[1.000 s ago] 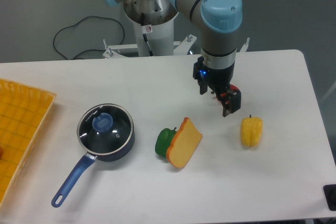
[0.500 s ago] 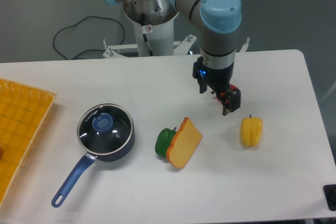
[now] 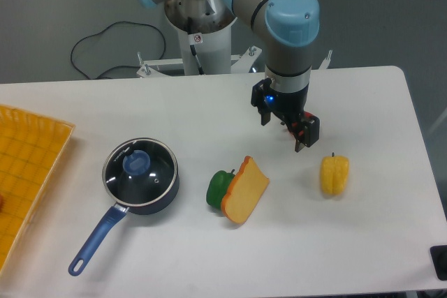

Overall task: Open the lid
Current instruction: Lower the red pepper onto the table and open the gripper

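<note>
Resting on a white table (image 3: pixel 174 106), the lid (image 3: pixel 140 166) covers its saucepan (image 3: pixel 165 191); grey wall behind; gripper (image 3: pixel 282 132) spread apart, holding nothing

Clear glossy glass lid (image 3: pixel 140 170) with metal rim, smooth matt white table (image 3: pixel 209 109), seemingly plastic yellow pepper (image 3: pixel 334 174)

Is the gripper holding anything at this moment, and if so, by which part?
Nothing is held. The gripper hangs empty over the table, away from the lid, which sits closed on the saucepan with its blue knob untouched.
</note>
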